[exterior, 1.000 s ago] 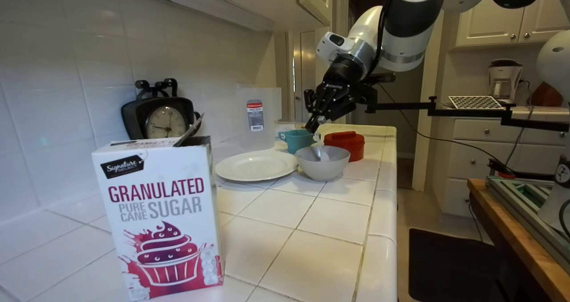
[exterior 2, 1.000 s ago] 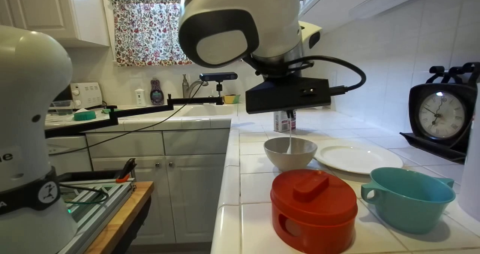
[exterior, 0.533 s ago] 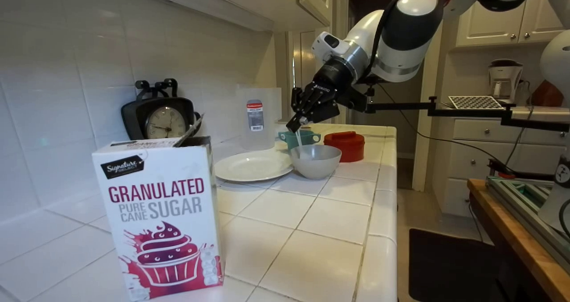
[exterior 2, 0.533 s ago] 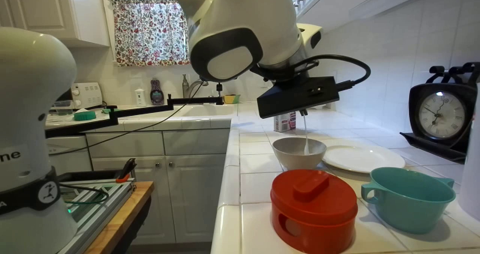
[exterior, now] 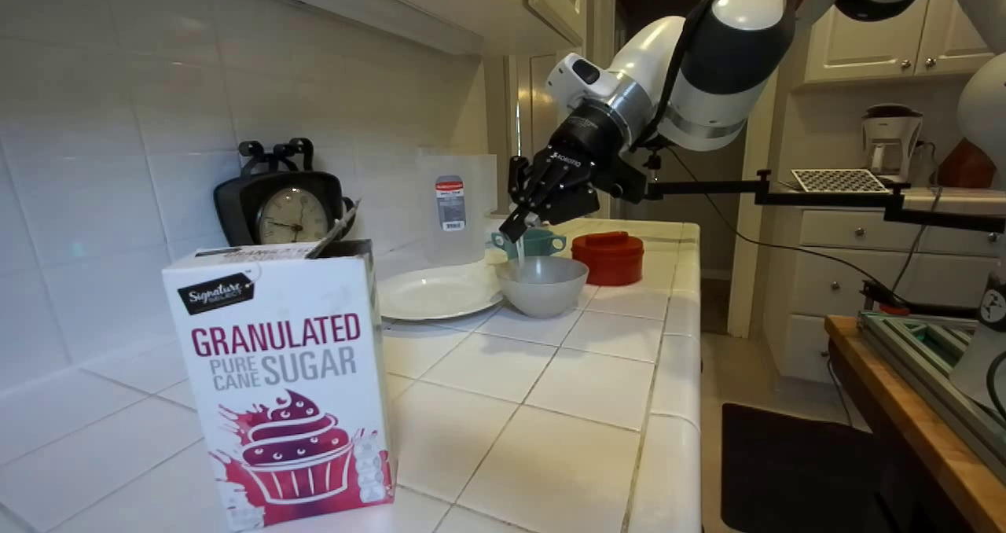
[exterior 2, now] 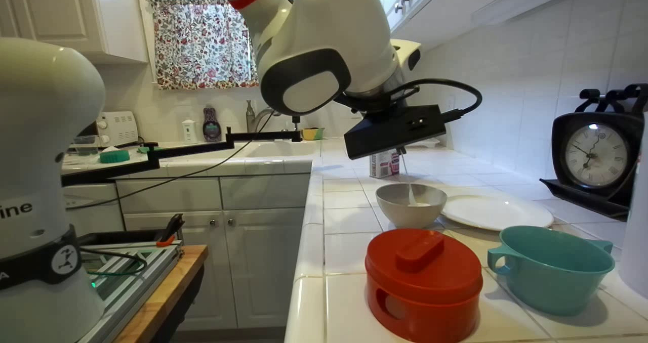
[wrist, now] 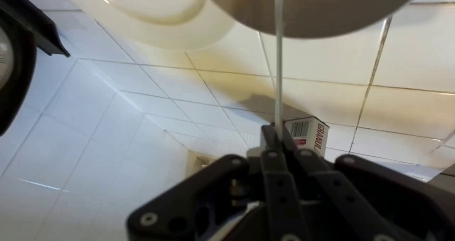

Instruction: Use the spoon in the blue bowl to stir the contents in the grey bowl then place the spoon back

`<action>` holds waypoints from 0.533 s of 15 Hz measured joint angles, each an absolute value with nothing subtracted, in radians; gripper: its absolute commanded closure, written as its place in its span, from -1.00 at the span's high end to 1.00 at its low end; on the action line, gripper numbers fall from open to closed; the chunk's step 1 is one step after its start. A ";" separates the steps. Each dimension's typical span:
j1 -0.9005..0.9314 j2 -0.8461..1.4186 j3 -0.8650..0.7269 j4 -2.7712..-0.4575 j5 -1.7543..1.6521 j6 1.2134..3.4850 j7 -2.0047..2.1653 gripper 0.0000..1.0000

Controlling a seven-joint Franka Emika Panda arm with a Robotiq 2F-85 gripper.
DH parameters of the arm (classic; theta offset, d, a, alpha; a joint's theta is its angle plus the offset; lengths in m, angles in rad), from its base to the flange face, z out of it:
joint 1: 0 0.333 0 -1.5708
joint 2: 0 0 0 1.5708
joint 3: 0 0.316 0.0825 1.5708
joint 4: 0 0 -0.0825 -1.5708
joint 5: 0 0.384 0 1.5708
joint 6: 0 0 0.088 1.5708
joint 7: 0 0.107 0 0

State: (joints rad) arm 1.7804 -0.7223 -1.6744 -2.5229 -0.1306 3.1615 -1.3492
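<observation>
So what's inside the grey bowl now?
The head of the spoon, whose handle the gripper holds. Something pale shows beside it in an exterior view, too indistinct to name; there, the near wall of the grey bowl covers whatever lies lower.

One round pale grey bowl [exterior 2: 405, 217] and one deep teal-blue bowl [exterior 2: 552, 288] make two on the white tiled counter [exterior: 550, 446]. Besides: one white spoon [wrist: 279, 70], one round white plate [exterior 2: 498, 211], one red lidded container [exterior 2: 423, 287], one cardboard sugar box [exterior: 283, 391], one black clock [exterior 2: 596, 156].

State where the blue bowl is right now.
In an exterior view, the blue bowl stands in the right foreground, just right of the red lidded container and in front of the white plate.
</observation>
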 measured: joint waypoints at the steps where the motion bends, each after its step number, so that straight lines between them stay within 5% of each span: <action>1: 1.775 -0.722 -1.671 -2.525 -0.131 3.158 -1.344 -0.99; 8: 1.667 -0.720 -1.607 -2.526 -0.131 3.028 -1.306 -0.99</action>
State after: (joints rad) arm 1.6674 -0.7201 -1.6066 -2.5264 -0.1306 3.0282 -1.3062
